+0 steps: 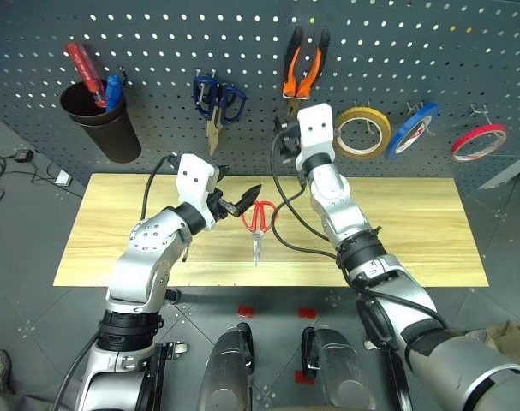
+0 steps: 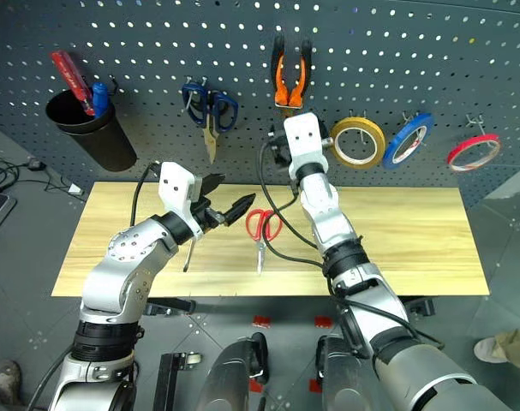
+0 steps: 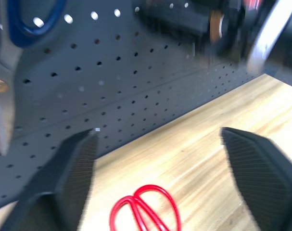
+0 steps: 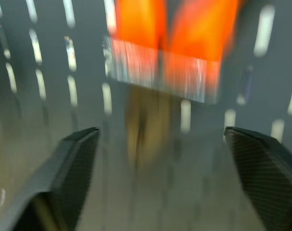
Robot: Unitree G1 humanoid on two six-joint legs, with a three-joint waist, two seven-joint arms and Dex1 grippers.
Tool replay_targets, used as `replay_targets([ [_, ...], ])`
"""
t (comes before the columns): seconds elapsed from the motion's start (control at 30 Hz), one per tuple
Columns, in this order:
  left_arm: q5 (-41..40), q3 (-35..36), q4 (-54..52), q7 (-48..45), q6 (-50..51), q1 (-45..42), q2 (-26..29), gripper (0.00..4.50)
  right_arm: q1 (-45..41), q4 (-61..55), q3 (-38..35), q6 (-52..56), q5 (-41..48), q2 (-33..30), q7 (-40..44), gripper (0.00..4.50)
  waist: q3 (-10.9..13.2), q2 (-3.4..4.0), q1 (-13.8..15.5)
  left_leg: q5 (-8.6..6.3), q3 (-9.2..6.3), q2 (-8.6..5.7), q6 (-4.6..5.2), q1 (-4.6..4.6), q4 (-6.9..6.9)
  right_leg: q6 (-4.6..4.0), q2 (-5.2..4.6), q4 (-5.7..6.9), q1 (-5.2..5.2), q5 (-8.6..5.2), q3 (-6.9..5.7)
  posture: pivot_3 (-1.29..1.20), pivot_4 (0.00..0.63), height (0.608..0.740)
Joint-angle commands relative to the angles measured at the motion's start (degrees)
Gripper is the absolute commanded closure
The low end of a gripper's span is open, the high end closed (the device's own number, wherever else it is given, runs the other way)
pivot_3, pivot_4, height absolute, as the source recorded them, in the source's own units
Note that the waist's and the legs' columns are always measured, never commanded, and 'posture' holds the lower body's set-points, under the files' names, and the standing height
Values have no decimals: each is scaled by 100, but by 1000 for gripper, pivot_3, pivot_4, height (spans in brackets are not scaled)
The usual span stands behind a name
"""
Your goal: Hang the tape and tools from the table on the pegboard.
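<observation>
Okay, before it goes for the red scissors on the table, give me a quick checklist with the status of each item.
1. Left gripper open: ok, fingers stand wide apart.
2. Right gripper open, holding nothing: ok.
3. Pliers hung on the pegboard: ok, they hang above the right gripper.
4. Red tape hung: ok, on a peg at the board's right.
5. Red scissors free to grasp: ok, lying flat on the table, handles toward the board, just ahead of the left gripper.
6. Slim screwdriver hung: not ok, a thin shaft lies on the table under the left arm.
</observation>
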Motion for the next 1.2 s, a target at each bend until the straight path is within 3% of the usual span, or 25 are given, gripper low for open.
replay_targets([
  [0.03, 85, -59, -26, 274, 132, -4, -169, 41, 358, -1355, -13, 630, 149, -104, 327, 0, 0, 0, -8, 0, 1, 0, 0, 0, -2, 0, 0, -1, -2, 0, 1, -128, 344, 740],
  [0.2, 22, -150, -166, 758, 806, 142, -611, 41, 1668, -3778, 317, 2064, 684, -469, 1446, 0, -1, -1, -18, -2, 0, -1, 0, -1, -8, 2, 0, -8, 1, -1, 0, -144, 347, 740],
  [0.3, 298, -463, -186, 1131, 1480, 274, -678, 41, 2578, -5322, 513, 3266, 1469, -978, 2349, 0, 0, -1, -18, -2, -3, -2, 1, -1, -8, 3, 0, -10, 3, -2, 1, -148, 349, 740],
  [0.43, 515, -676, -7, 1601, 2184, 421, -882, 41, 3676, -6750, 469, 4676, 2153, -1817, 2846, 0, 2, -3, -39, -3, -7, -2, 2, 0, -6, 3, 1, -6, 2, -2, 1, -177, 360, 740],
  [0.6, 761, -778, 358, 2091, 2494, 461, -1291, 41, 4298, -7395, 577, 5237, 2406, -2362, 3046, 0, 7, -12, -112, -7, -11, -1, 8, 1, -6, 3, 2, -3, 3, -2, 1, -204, 365, 740],
  [1.07, 1082, -394, 2144, 2895, 2465, -67, -2199, 41, 4325, -7591, 565, 5607, 2670, -2439, 3006, 0, 15, -26, -138, -17, -9, -6, 24, 2, -7, 6, 0, -7, 4, -3, 0, -248, 369, 740],
  [1.17, 1099, -405, 2302, 2786, 2553, -98, -2174, 607, 4197, -7579, 3, 6074, 3367, -2119, 2972, 0, 15, -26, -140, -17, -10, -6, 24, 3, -7, 6, 0, -6, 5, -3, 0, -254, 368, 740],
  [1.2, 1090, -399, 2314, 2752, 2592, -89, -2176, 1019, 4121, -7557, -144, 6183, 3518, -2079, 2973, 0, 14, -25, -140, -17, -11, -4, 24, 3, -6, 5, 0, -5, 6, -2, -1, -254, 368, 740],
])
